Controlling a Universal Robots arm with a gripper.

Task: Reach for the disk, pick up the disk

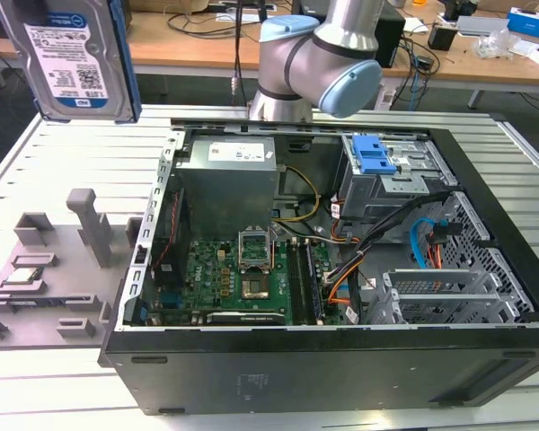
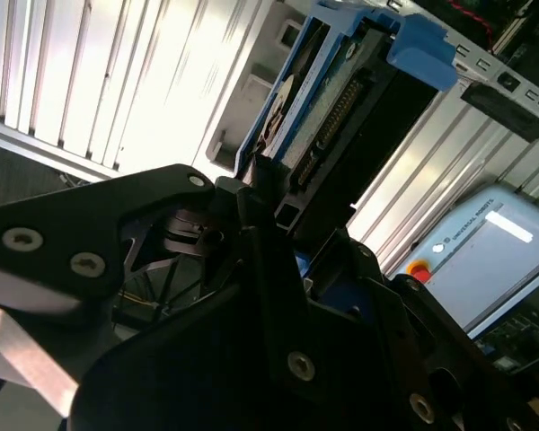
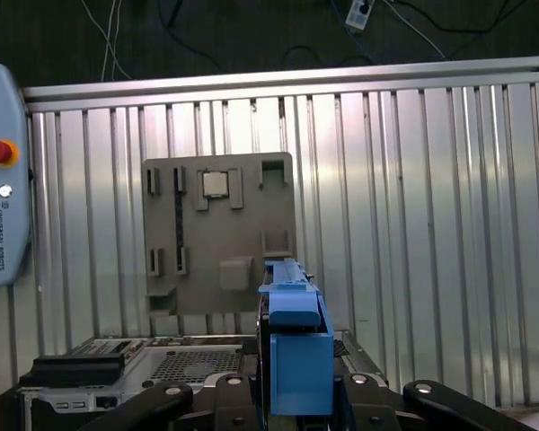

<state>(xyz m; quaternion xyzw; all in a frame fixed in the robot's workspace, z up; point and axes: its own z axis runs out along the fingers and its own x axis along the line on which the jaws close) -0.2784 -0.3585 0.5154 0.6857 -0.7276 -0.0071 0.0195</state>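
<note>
While aloft over the slatted table (image 3: 431, 224), claw (image 3: 292, 384) clamped narrowly on the blue-framed disk (image 3: 292, 337), edge-on between its fingers.

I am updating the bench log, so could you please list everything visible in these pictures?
table: one, silver, slatted, under the case and plate.
computer case: one, black, open, on the table.
holder plate: one, grey, on the table, to the exterior view's left of the case.
chip: one, silver, seated in the plate.
latch: one, blue, inside the case.
disk: one, silver with blue frame, held up in the air at the exterior view's upper left.
control tablet: one, grey with red button, at the table's edge.
arm: one, silver and light blue, behind the case.
gripper: one, black, shut on the disk.
</note>
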